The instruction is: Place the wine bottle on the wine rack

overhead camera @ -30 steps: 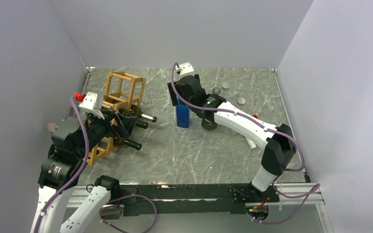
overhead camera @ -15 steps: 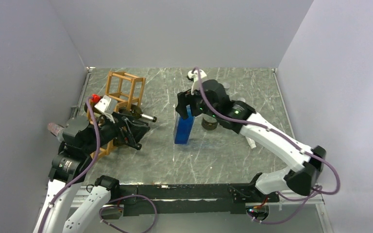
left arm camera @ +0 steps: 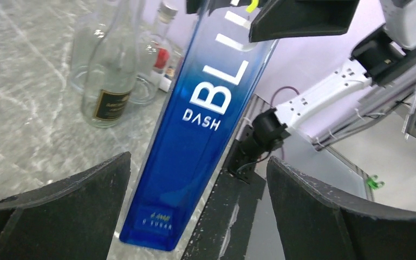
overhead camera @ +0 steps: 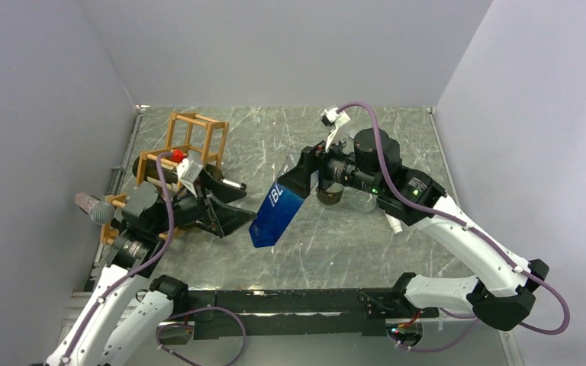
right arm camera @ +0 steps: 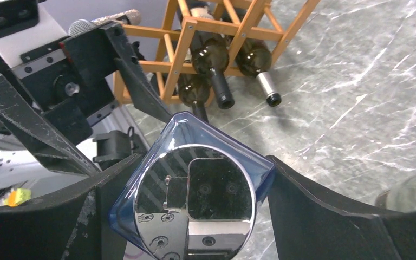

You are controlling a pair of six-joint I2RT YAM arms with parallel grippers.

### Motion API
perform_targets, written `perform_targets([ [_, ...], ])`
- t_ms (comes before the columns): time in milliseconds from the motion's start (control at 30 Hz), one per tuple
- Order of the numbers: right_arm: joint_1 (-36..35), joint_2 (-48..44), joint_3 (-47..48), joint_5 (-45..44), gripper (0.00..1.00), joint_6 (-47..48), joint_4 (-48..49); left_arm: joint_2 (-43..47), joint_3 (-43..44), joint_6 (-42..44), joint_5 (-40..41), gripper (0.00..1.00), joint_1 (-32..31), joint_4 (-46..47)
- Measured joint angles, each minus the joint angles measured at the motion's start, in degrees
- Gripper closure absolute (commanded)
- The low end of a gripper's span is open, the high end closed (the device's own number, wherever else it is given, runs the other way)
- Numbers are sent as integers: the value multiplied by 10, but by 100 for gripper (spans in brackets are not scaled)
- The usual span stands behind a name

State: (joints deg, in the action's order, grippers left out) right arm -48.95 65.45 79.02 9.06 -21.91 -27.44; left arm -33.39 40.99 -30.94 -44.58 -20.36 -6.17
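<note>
Over the middle of the table (overhead camera: 336, 244), the blue wine bottle (overhead camera: 275, 213) now hangs tilted.
A second ago it stood upright farther back. The right gripper (overhead camera: 305, 171) clamps its capped top, base leaning toward the left gripper (overhead camera: 241, 206), which has left the wine rack (overhead camera: 194, 133) and faces it, fingers spread wide. The rack, far left, holds dark bottles (right arm camera: 211, 65).

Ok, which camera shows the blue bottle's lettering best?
Left wrist: the blue bottle runs across the frame, its white lettering readable. Top external shows it whole, tilted in the right claw, but small. Right wrist sees only its shiny end face.
</note>
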Motion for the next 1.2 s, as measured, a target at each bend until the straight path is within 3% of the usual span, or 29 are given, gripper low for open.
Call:
perform_targets([
  [233,0,0,0,31,100,-19,-8,-70,1,52,67,1,-160,17],
  [367,0,0,0,39,100,-24,-17,-73,1,95,117,1,-217,-3],
  [900,11,-53,0,41,100,-53,0,-99,1,151,249,2,-306,-30],
  [1067,14,-78,-14,36,100,-60,12,-98,1,157,261,8,-320,-33],
  [1200,16,-98,-47,33,100,-75,36,-99,1,169,266,24,-334,-34],
])
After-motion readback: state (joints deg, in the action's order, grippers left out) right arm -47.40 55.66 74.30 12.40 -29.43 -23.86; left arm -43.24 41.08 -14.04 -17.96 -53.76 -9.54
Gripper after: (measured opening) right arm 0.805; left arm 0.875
